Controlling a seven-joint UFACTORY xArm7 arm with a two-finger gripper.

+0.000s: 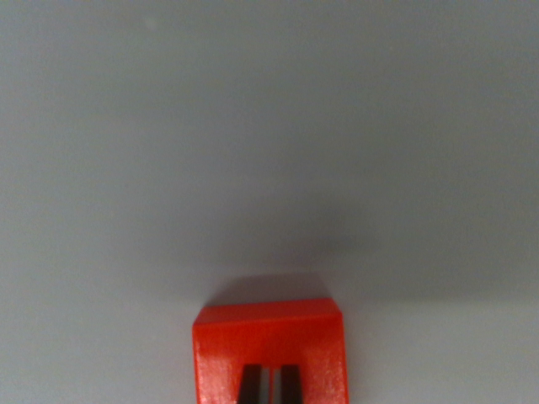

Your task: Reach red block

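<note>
With the red block (269, 349) sitting at the frame's bottom centre, the gripper (269, 385) is hovering over it, fingertips nearly together, needing a straight, centred descent.

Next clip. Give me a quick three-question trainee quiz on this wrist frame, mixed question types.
1. True or false: the red block lies at the top edge of the wrist view.
2. The surface around the block is: A) grey and bare, B) wooden, C) covered with tools.
3. Which dark parts show at the bottom edge, in front of the block?

Key: 1. False, it sits at bottom centre. 2. A. 3. The gripper fingertips, close together; open or shut cannot be told.
</note>
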